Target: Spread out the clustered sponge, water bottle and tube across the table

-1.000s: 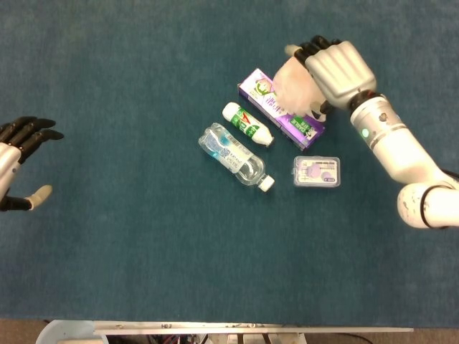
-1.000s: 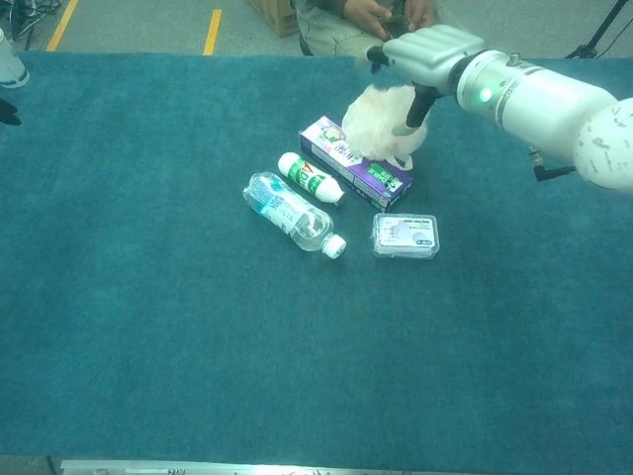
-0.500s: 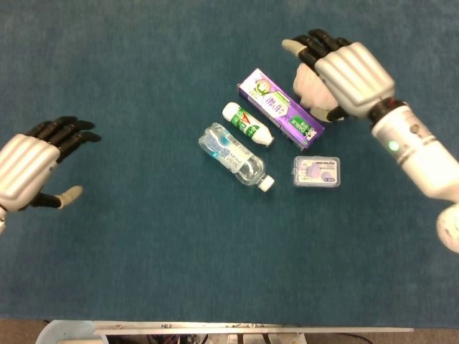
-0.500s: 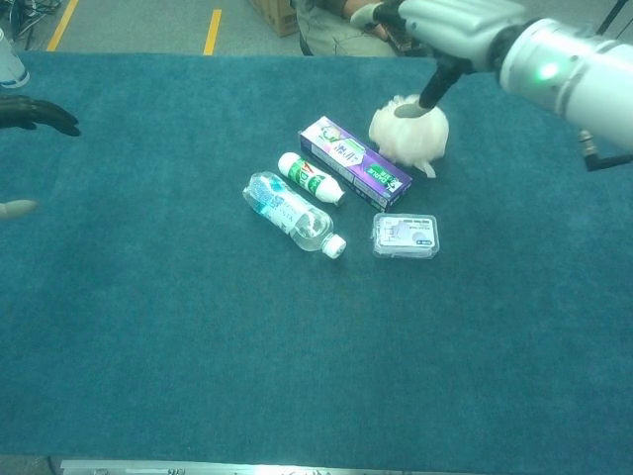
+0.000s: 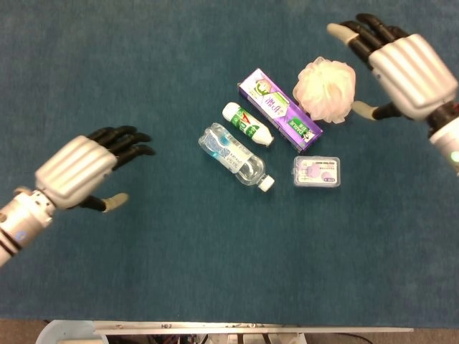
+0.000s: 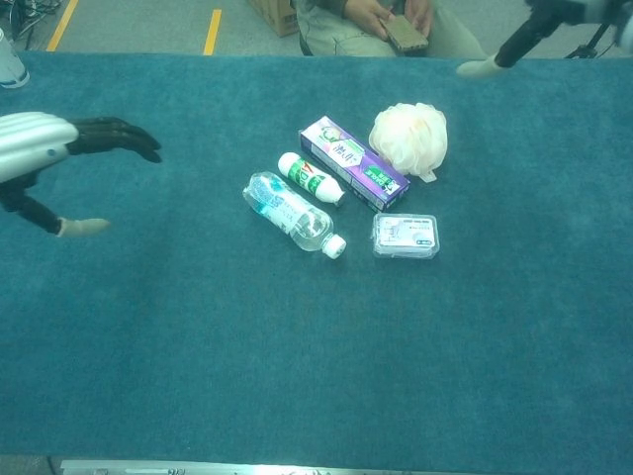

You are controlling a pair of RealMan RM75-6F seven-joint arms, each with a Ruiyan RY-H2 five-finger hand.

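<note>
The pale mesh bath sponge (image 5: 326, 90) lies free on the teal table cover (image 5: 215, 272), well below the right hand (image 5: 401, 68), on that hand's inner side, with a wide gap between the puff and the thumb; nothing holds it. In the chest view the sponge (image 6: 408, 139) sits below and to the left of the only part of that hand still in frame, a thumb tip at the top edge. The right hand hovers with its fingers spread and its palm empty. The sponge touches or nearly touches the long side of the purple toothpaste box (image 5: 280, 107), which lies slantwise further from the right hand, toward the table's middle. Beside the box, on the side toward the left hand, lies the small white tube with a green and red label (image 5: 247, 124), and next to that the clear water bottle (image 5: 235, 155), both lying on their sides parallel to the box, caps pointing toward the robot's right. A small clear lidded case with purple contents (image 5: 315, 171) sits near the box's nearer end. The left hand (image 5: 79, 170) hangs well apart from the bottle, fingers stretched out and separated, thumb out, gripping nothing.
</note>
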